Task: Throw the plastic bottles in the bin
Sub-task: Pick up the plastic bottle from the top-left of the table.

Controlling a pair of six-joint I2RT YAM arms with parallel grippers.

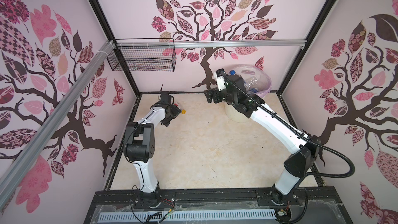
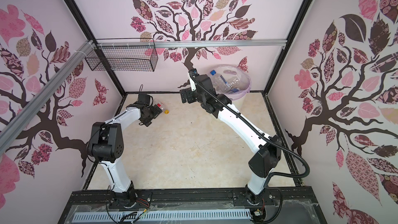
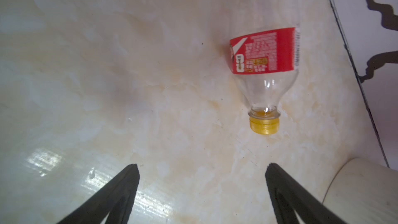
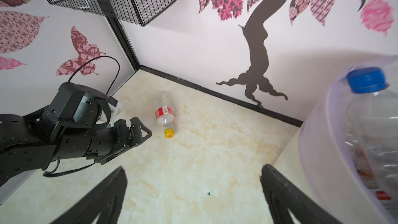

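left gripper (image 3: 202,165): jaws wide apart, empty, low over the tabletop (image 3: 150,82), tips just short of the loose bottle
right gripper (image 4: 193,167): jaws wide apart, empty, raised just beside the bin rim
loose bottle (image 3: 263,61): 1, clear, red label, yellow cap, on its side near the far-left corner, cap end nearest the left gripper, untouched
bin (image 2: 240,104): cream, lilac liner, far right by the back wall, partly hidden by the right arm in both top views
binned bottles (image 2: 231,82): several clear ones inside, blue-capped bottle (image 4: 370,115) leaning at the rim
mesh basket (image 1: 142,59): black wire, hung on the back-left rail
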